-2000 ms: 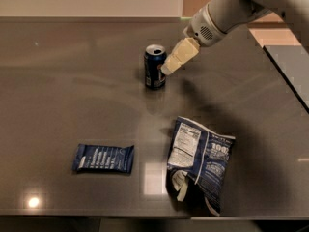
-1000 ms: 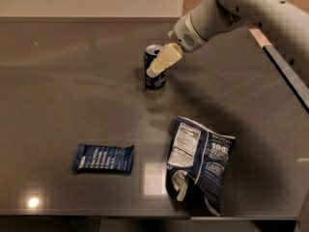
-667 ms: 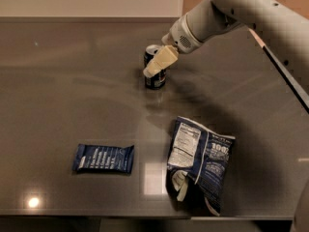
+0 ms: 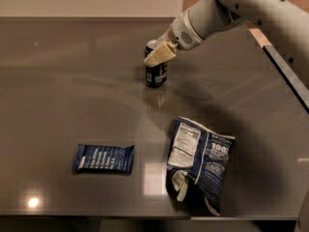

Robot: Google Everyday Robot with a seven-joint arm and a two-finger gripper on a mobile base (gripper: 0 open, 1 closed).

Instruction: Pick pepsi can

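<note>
The pepsi can (image 4: 155,74) is a small dark blue can standing upright on the grey table (image 4: 63,81), a little right of centre towards the back. My gripper (image 4: 159,54) comes in from the upper right on a white arm. Its cream-coloured fingers (image 4: 160,55) lie across the can's top and hide most of the silver lid.
A dark blue chip bag (image 4: 200,161) with a white nutrition label lies at the front right. A flat dark blue snack-bar wrapper (image 4: 103,158) lies at the front left. The table's right edge (image 4: 289,76) runs diagonally under the arm.
The gripper has moved left and down from beside the can's right side to over its top. The can has shifted slightly towards the back; the bag and wrapper have not moved.
</note>
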